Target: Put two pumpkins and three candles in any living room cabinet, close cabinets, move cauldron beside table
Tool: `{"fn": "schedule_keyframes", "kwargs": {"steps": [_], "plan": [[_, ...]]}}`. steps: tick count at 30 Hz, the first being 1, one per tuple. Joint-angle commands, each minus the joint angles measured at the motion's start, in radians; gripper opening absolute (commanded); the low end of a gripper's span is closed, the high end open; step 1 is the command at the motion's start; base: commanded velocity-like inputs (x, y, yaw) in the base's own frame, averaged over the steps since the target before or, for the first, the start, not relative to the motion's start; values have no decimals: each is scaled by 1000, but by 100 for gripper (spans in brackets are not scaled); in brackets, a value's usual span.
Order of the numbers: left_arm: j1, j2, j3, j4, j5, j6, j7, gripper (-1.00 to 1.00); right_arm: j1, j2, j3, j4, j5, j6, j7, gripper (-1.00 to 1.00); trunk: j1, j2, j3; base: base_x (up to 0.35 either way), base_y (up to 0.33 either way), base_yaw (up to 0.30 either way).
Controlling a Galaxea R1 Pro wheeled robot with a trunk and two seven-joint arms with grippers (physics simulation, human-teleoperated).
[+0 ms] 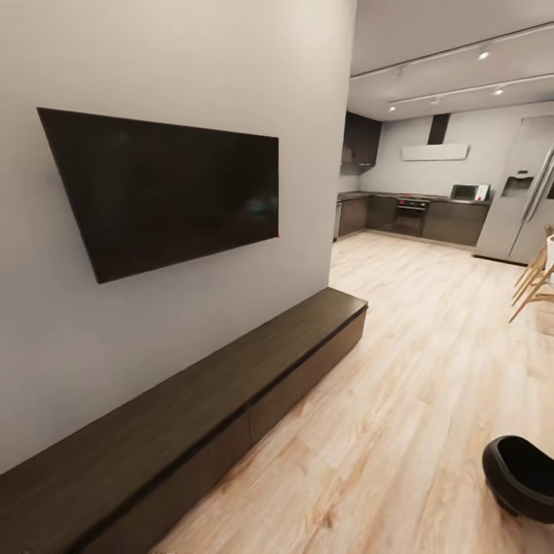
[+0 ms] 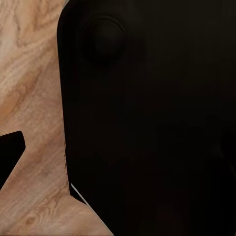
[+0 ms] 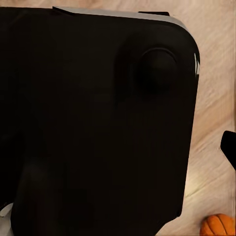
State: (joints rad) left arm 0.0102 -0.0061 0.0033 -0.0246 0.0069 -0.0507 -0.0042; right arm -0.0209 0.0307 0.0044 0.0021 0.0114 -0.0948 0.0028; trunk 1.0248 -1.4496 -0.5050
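The cabinet [image 1: 192, 415], a long low dark brown console, runs along the wall under the TV, and its fronts look shut. A black round cauldron [image 1: 522, 475] sits on the wood floor at the lower right of the head view, cut by the frame edge. One orange pumpkin [image 3: 219, 225] lies on the floor in a corner of the right wrist view, beside the robot's black base [image 3: 98, 123]. A dark fingertip [image 2: 11, 155] of the left gripper shows at the edge of the left wrist view, and a dark fingertip [image 3: 230, 150] of the right gripper at the edge of the right wrist view. The candles are out of view.
A black TV [image 1: 161, 188] hangs on the grey wall above the console. Open wood floor [image 1: 400, 362] leads to a kitchen with dark units [image 1: 415, 217] and a grey fridge [image 1: 523, 192]. Wooden chair legs [image 1: 535, 281] stand at the right edge.
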Motion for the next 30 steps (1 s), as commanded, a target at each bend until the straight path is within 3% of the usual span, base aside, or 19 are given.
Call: {"fn": "schedule_keyframes", "kwargs": {"steps": [1,30], "plan": [[1,0,1,-1,1,-1,0,100,-1,0,0,1,1,-3,0,100,0,0,-1,103,-82,277],[1,-2,3,-1,1,-1,0,100,-1,0,0,3,2,-16,0,100,0,0,-1,30,-155,277]]}}
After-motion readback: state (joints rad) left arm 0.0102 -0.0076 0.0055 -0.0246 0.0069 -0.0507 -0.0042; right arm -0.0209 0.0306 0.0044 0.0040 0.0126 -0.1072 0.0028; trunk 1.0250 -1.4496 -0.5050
